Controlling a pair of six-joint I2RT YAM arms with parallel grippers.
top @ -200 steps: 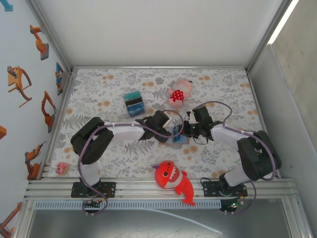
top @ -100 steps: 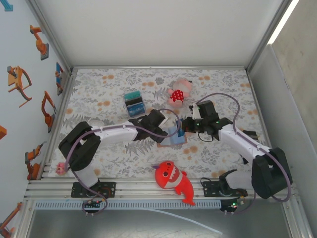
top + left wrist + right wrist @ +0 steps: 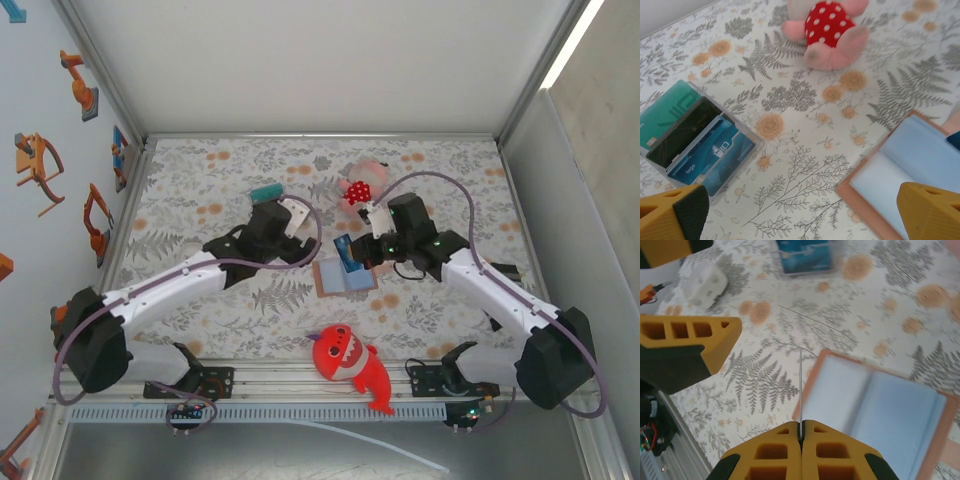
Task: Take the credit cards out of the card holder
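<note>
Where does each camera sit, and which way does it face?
Top external: above and behind the bases, looking down on the table; both arms show.
Left wrist: on the left arm, facing down; open left gripper, fingertips at the bottom corners.
Right wrist: facing down; right gripper shut on a credit card, edge-on.
Shared: both wrist views show the open card holder.

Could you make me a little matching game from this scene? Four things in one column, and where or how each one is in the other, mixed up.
1. card holder
2. credit card
3. red shark toy
4. left gripper

A. pinched in the shut right gripper
B. at the near edge of the table
C. wide open, holding nothing
D. lying open on the table

Pairs: 1-D, 2-A, 3-B, 4-C
</note>
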